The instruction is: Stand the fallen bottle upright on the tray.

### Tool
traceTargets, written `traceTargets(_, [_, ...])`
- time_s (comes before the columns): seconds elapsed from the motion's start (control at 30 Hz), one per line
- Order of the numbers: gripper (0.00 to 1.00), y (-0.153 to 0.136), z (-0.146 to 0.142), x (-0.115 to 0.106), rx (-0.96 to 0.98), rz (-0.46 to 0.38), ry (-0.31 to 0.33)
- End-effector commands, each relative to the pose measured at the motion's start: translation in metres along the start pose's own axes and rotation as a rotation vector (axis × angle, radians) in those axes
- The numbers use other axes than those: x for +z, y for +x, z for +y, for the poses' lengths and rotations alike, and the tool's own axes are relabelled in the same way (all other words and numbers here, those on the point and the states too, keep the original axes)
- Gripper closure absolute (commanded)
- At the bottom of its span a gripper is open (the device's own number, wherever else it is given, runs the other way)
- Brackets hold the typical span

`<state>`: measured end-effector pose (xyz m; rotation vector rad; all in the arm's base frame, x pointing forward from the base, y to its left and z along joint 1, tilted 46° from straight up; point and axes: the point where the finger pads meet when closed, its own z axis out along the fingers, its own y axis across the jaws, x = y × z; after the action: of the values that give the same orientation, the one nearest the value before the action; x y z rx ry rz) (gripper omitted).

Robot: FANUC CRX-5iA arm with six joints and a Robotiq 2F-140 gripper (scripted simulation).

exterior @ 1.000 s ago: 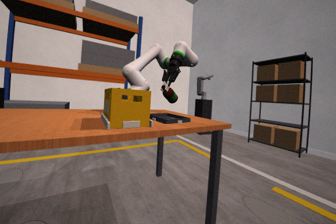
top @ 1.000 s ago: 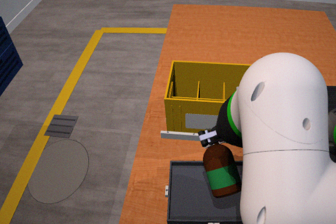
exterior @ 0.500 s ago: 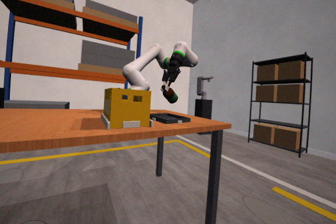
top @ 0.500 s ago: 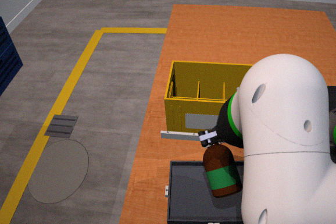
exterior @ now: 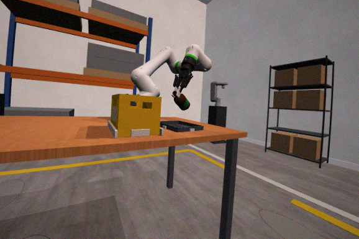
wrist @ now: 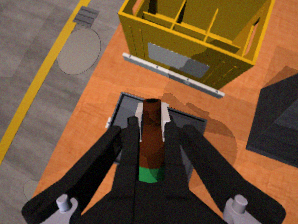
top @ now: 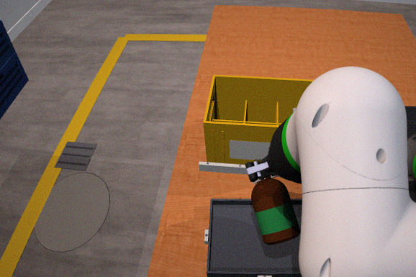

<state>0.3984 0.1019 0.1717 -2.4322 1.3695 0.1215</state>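
Observation:
My gripper (top: pixel 257 170) is shut on the neck of a brown bottle (top: pixel 275 211) with a green label. The bottle hangs tilted in the air, base down, well above the dark grey tray (top: pixel 248 239). In the exterior view the bottle (exterior: pixel 182 101) is clearly above the tray (exterior: pixel 181 125) and to the right of the yellow crate (exterior: pixel 135 114). In the wrist view the bottle (wrist: pixel 151 144) sits between my fingers, with the tray below it. The yellow crate (top: pixel 252 117) stands behind the tray on the orange table.
The crate (wrist: pixel 197 37) has inner dividers and grey rails at its base (top: pixel 223 167). A dark flat object (wrist: pixel 277 122) lies on the table to the right in the wrist view. My white arm (top: pixel 354 177) hides the tray's right part.

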Motion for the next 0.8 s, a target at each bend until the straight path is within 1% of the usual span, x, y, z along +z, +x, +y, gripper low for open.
traceTargets(0.0, [1.00, 0.0002, -0.0001, -0.0002, 0.000, 0.000, 0.000])
traceTargets(0.5, [1.00, 0.0002, 0.0001, -0.0001, 0.001, 0.004, -0.001])
traceTargets(0.77, [1.00, -0.0001, 0.0017, 0.0005, 0.003, 0.032, -0.007])
